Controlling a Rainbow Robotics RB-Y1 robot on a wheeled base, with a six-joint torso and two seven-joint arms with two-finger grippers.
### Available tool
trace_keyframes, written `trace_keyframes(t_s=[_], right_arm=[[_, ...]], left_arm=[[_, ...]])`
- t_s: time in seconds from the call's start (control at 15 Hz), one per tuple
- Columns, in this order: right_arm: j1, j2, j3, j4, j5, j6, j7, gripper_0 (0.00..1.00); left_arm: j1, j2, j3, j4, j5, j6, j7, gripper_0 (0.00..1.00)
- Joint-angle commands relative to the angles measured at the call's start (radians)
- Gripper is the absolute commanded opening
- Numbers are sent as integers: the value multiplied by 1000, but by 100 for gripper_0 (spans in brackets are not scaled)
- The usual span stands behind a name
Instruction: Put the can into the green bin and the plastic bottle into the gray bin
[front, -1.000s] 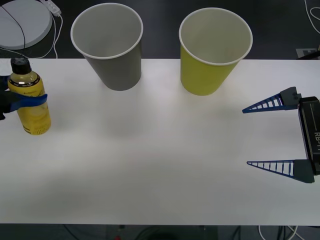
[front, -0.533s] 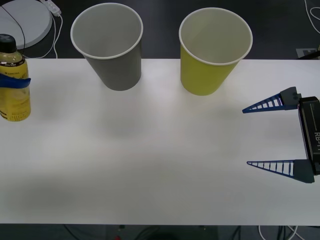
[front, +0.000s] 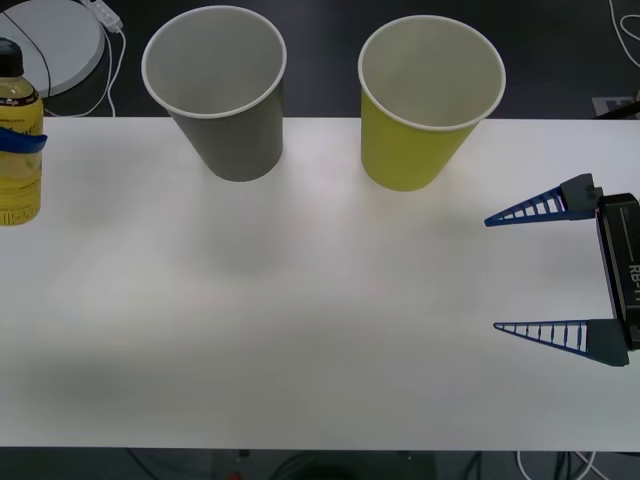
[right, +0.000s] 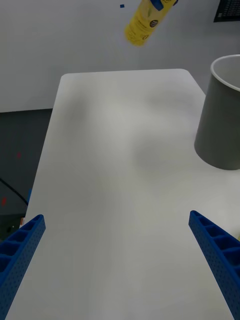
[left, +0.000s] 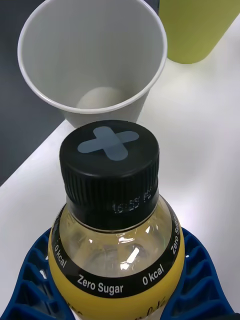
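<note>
Left gripper, ribbed blue fingers clenched round glossy plastic bottle; matte gray bin just beyond. Right gripper spread wide over smooth white table.

Small plastic bottle w/ yellow body, clear amber neck, black screw cap upright, raised off the white table at far left. Large gray paper cup and yellow-green paper cup stand upright, apart, along the back edge.
</note>
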Motion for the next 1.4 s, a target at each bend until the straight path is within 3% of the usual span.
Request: trace_keyframes(t_s=[0.07,0.27,0.53,0.93,1.2,1.4], right_arm=[[0,0,0,0,0,0,0,100],[0,0,0,0,0,0,0,100],[0,0,0,0,0,0,0,100],[0,0,0,0,0,0,0,100],[0,0,0,0,0,0,0,100],[0,0,0,0,0,0,0,100]], left_arm=[[-198,0,-178,80,-15,-7,-3,0],[-384,0,-353,150,-18,-16,-3,0],[-688,-25,-571,264,-24,-137,2,0],[-933,-127,-703,439,-55,-263,-12,0],[-1080,-172,-823,551,-70,-266,-20,0],[-1151,-233,-858,646,-79,-266,-12,0]])
